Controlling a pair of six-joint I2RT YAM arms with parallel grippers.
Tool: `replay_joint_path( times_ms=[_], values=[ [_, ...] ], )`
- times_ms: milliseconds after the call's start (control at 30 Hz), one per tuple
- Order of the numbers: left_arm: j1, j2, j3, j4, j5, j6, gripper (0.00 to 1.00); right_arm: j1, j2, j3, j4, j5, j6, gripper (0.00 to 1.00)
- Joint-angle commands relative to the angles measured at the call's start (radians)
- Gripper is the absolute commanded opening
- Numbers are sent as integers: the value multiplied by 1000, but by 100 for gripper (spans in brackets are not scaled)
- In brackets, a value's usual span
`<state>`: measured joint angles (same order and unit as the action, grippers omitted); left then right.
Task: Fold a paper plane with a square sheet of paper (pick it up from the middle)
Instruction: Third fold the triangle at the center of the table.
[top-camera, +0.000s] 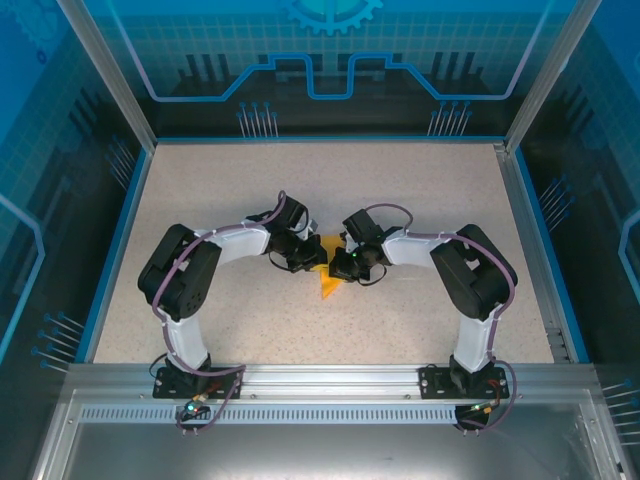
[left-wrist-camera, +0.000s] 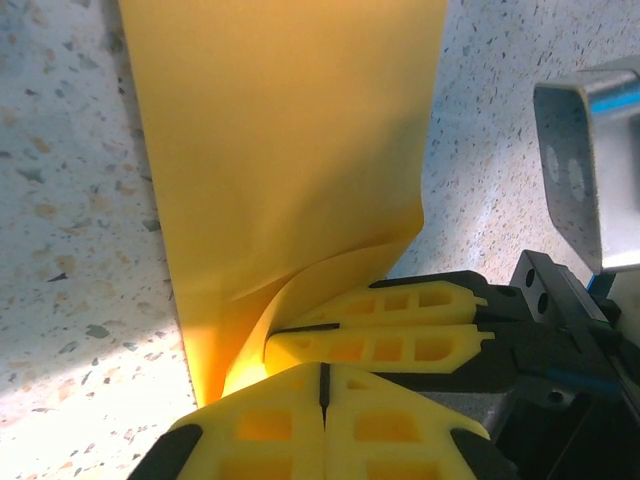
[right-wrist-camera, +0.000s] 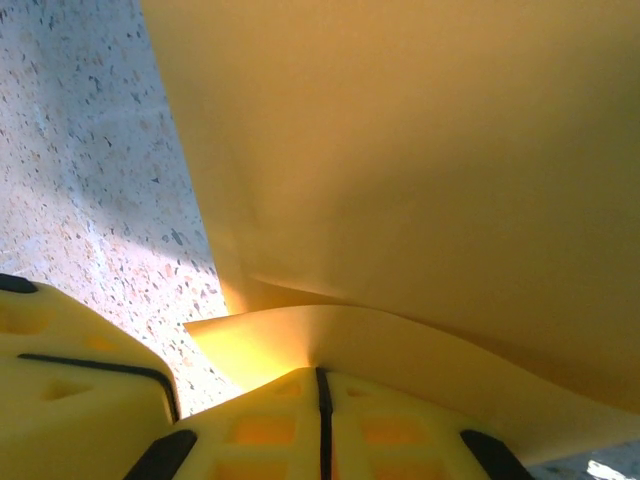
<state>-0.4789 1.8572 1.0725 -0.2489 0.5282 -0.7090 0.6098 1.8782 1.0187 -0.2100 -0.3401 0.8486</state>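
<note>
The orange-yellow sheet of paper (top-camera: 327, 287) lies at the table's middle between both grippers, folded, with a point toward the near edge; whether it has a paper plane's shape is hidden by the arms. In the left wrist view the paper (left-wrist-camera: 280, 150) stretches away and one flap curls up into the right gripper's fingers (left-wrist-camera: 400, 345). My right gripper (right-wrist-camera: 322, 372) is shut on that raised flap of the paper (right-wrist-camera: 400, 150). My left gripper (left-wrist-camera: 322, 368) is shut, its tips against the right gripper's lower finger, with no paper seen in its seam. From above, the left gripper (top-camera: 312, 262) and right gripper (top-camera: 341, 263) almost touch.
The speckled table (top-camera: 250, 200) has blue-edged walls on three sides and a metal rail (top-camera: 320, 380) at the near edge. A grey metal bracket (left-wrist-camera: 590, 170) on the right arm stands close to my left gripper.
</note>
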Motion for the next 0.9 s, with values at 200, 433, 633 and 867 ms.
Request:
replay_joint_path(
  times_ms=[200,433,633,867],
  values=[
    [-12,-4,-23,-33,-85,-22,3,-1,46,-26,-98,73,6,9],
    [-12,-28,-29,-24,-95,-29,4,-1,53,-22,-100,72,5,9],
    [-13,-13,-33,22,-34,-43,4,-1,54,-21,-104,70,3,9],
    [-21,33,-25,0,-30,-29,4,-3,55,-17,-105,72,3,9]
  ],
)
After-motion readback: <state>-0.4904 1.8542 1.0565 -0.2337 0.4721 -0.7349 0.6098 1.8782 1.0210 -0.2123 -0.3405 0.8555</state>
